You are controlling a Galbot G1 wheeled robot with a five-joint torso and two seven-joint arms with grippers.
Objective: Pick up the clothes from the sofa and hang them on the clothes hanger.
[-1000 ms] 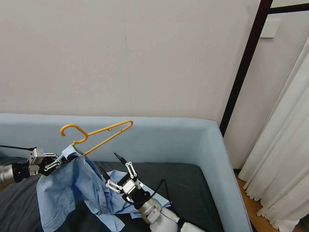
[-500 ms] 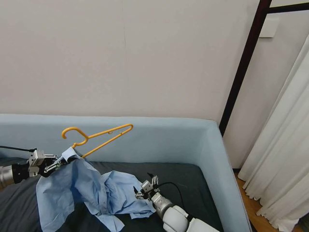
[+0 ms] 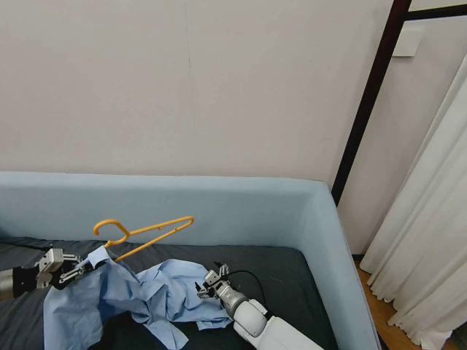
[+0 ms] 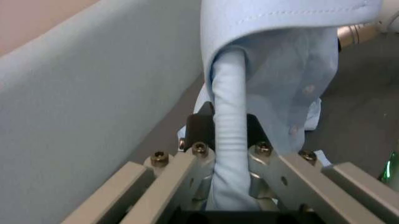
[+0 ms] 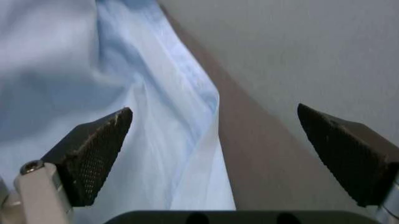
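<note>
Left claw (image 3: 62, 270) is clamping the shirt (image 3: 146, 295) by the hanger (image 3: 149, 232) and lowering it; right claw (image 3: 208, 283), apart, is hovering over loose cloth.

On the left side the left gripper (image 3: 79, 265) was closed on the collar of a light blue shirt (image 3: 142, 295), and an orange hanger (image 3: 149, 232) rose from this same place, tilted, with its hook towards the left, in front of the pale blue backrest of the sofa (image 3: 255, 211). The rest of the shirt lay crumpled on the dark seat, and the right gripper (image 3: 207, 282) was low, at the right edge of the cloth, touching it or just beside it. On the right, near the end of the sofa, stood a black pole (image 3: 365, 109) and a white curtain (image 3: 430, 233)
</note>
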